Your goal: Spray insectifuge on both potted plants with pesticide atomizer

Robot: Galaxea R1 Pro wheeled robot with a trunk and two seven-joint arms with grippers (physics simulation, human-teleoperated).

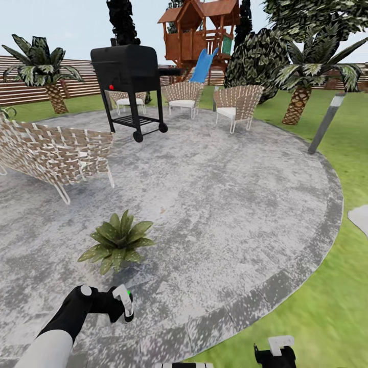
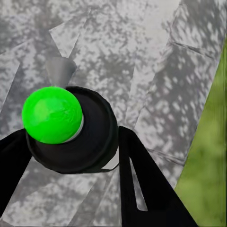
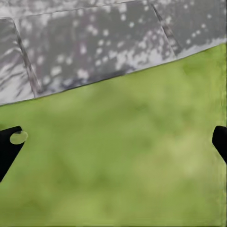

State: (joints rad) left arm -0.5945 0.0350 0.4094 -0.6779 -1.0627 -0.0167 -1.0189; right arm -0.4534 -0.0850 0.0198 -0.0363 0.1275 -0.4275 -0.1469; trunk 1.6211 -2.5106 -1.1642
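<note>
**Mia:** Looking out from up high, what is the ground like?

**Ben:** It is a big round stone patio [image 1: 214,194], grey with pale blotches. Darker flat stones make a ring around its edge. Green lawn [image 1: 327,306] lies all around it.

**Mia:** What stands on the stones?

**Ben:** A black grill [image 1: 132,76] on wheels is at the far side. Woven chairs [image 1: 237,105] sit near it, and a long woven bench [image 1: 56,151] is over on the left. A potted plant [image 1: 118,240] with broad pointed leaves sits on the stones, close to the robot. Its pot is hidden under the leaves.

**Mia:** And farther away?

**Ben:** A brown slat fence [image 1: 20,92] runs behind, with palm trees [image 1: 43,69] in front of it. A wooden playhouse [image 1: 197,30] with a blue slide stands at the back.

**Mia:** Where is the spray bottle?

**Ben:** The left claw [image 1: 125,306] is clamped on the pesticide atomizer [image 2: 71,130]. It hangs over the stones, just this side of the plant. Up close you see the bottle's dark round body and a bright green ball on it, with black fingers [image 2: 142,189] on each side.

**Mia:** And the other one?

**Ben:** The right claw [image 3: 116,139] is down low over the grass, next to the patio edge. Its fingertips [image 3: 12,142] are far apart, with nothing between them.
</note>
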